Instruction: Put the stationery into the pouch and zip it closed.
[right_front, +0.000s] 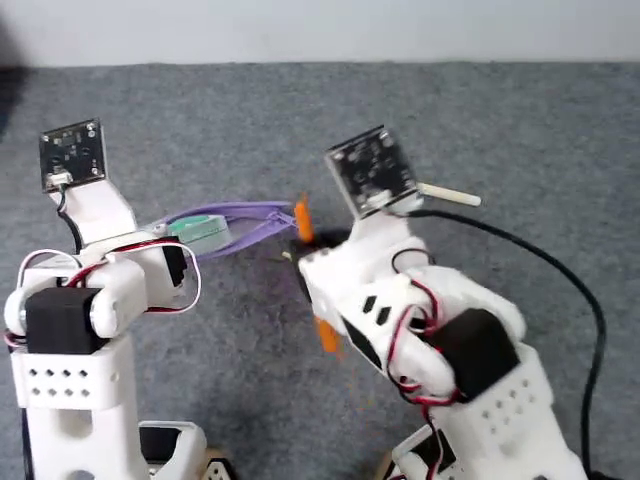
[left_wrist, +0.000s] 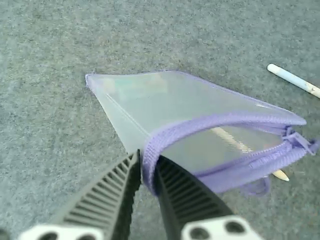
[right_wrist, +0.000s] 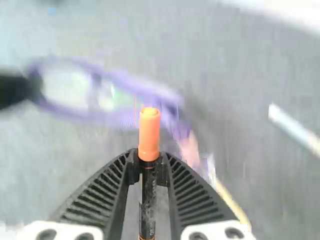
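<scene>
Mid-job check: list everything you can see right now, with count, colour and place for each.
pouch: one, clear with a purple zip, held up by the left gripper, zip open
green item: one, green, inside the pouch; kind unclear
orange pen: one, orange cap on a dark barrel, held crosswise beside the pouch's zip end
white pen: one, white and pale blue, on the mat apart from the pouch
pencil: one, yellow, tip showing by the pouch's zip end; whether it is inside or under, I cannot tell
mat: one, grey, under everything
left gripper: one, dark fingers, shut on the pouch's purple edge
right gripper: one, dark fingers, shut on the orange pen
</scene>
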